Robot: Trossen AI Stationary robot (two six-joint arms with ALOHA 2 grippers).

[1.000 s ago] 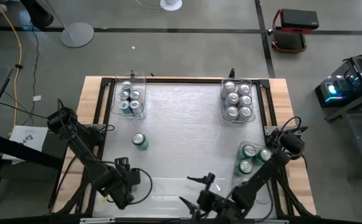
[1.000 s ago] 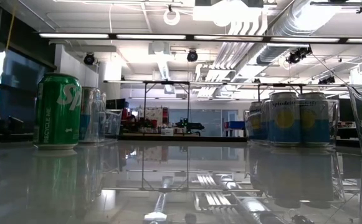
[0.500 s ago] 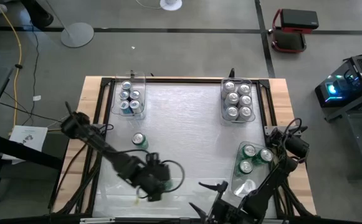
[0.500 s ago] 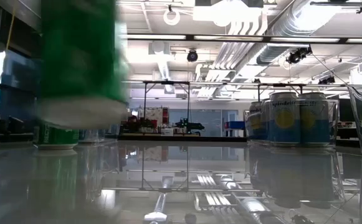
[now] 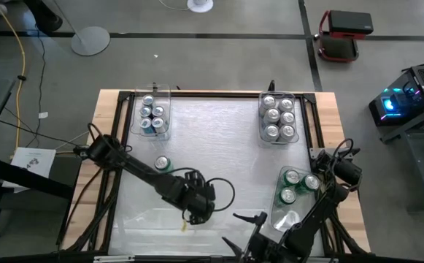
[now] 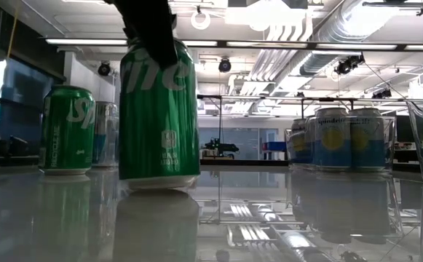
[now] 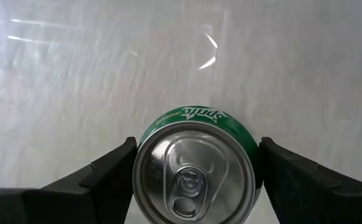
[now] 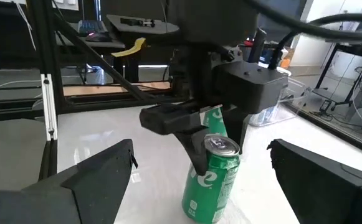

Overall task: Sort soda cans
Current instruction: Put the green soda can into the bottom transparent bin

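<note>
A green soda can (image 5: 194, 205) stands near the table's near middle, with my left gripper (image 5: 196, 202) opening around it from above. The low view shows this can (image 6: 159, 116) large and upright. My right gripper (image 5: 245, 229) waits open at the near edge, to the can's right; its wrist view looks at the can (image 8: 210, 182) between its spread fingers. A second green can (image 5: 162, 165) stands on its base farther left (image 6: 66, 131). Other cans sit in three clear bins. My left gripper has the green can's upper wall just under the rim (image 7: 144, 144) between its two fingers (image 7: 109, 171), one on each side. The fingers come from above, pointing down. The can is upright, with its base (image 6: 160, 182) at the tabletop; I cannot tell whether a gap remains.
A bin with blue-teal cans (image 5: 153, 114) sits at the far left, a bin with silver cans (image 5: 278, 117) at the far right, and a bin with green cans (image 5: 296, 185) at the near right. Bare tabletop (image 5: 219, 153) lies between them.
My left arm has swung from the near-left corner toward the table's right along the near side, carrying the green can. The can was lifted clear half a second ago and has come down to the tabletop. My right gripper has drawn back slightly toward the near edge.
</note>
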